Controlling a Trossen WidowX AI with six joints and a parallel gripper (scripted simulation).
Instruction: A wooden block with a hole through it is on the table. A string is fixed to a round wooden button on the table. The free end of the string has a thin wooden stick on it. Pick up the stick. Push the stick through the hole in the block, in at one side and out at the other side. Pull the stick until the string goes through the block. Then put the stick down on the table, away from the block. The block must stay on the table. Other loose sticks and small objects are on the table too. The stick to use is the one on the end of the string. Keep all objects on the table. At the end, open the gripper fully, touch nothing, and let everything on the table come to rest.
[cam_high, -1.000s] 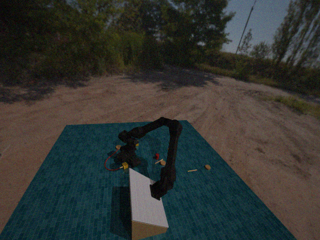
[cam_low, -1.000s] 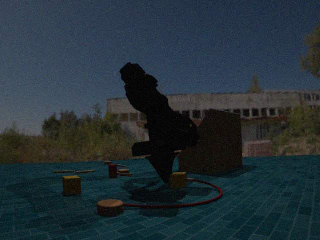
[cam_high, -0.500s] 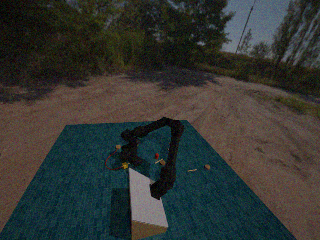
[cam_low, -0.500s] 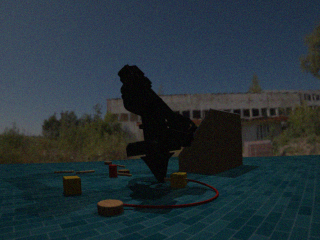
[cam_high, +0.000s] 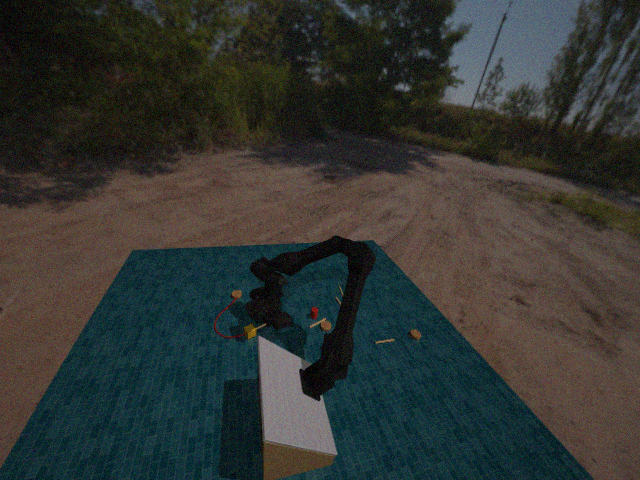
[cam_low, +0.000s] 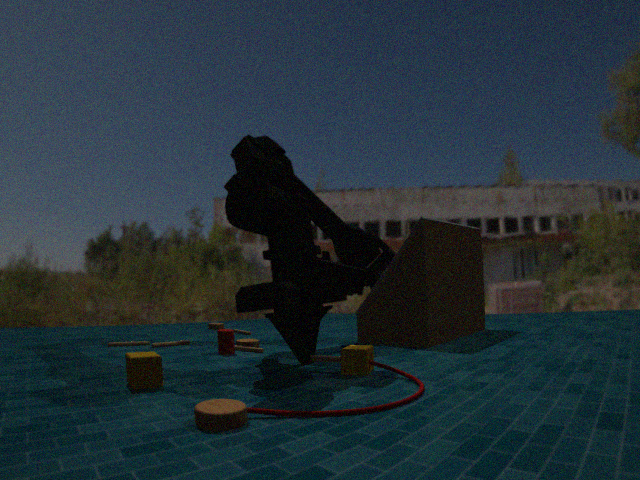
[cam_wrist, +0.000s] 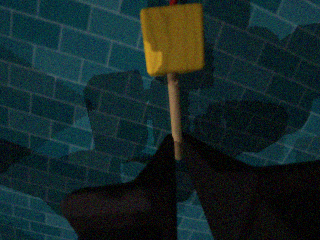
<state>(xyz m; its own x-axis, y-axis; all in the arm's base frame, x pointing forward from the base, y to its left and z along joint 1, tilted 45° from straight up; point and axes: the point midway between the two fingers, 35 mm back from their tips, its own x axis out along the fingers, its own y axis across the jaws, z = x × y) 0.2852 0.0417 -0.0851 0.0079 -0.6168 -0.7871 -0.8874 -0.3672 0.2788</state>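
Observation:
The yellow block (cam_high: 250, 331) (cam_low: 356, 360) (cam_wrist: 173, 40) stands on the table. The wooden stick (cam_high: 261, 326) (cam_low: 325, 358) (cam_wrist: 174, 105) sticks out of its side facing my gripper. My gripper (cam_high: 268, 322) (cam_low: 308, 361) (cam_wrist: 176, 138) is shut on the stick's outer end, low over the table and a short way from the block. The red string (cam_high: 215, 322) (cam_low: 330, 413) (cam_wrist: 173, 2) meets the block's opposite side and curves back to the round button (cam_high: 236, 293) (cam_low: 221, 415). The stick's string end is hidden, so I cannot tell whether it is inside the hole.
A second yellow cube (cam_low: 144, 370) stands near the button. A red cylinder (cam_high: 314, 312) (cam_low: 225, 342), wooden discs (cam_high: 325, 326) (cam_high: 415, 334) and several loose sticks (cam_high: 385, 341) lie farther off. A large wedge-shaped box (cam_high: 292, 403) (cam_low: 429, 289) stands beyond the yellow block, beside the arm.

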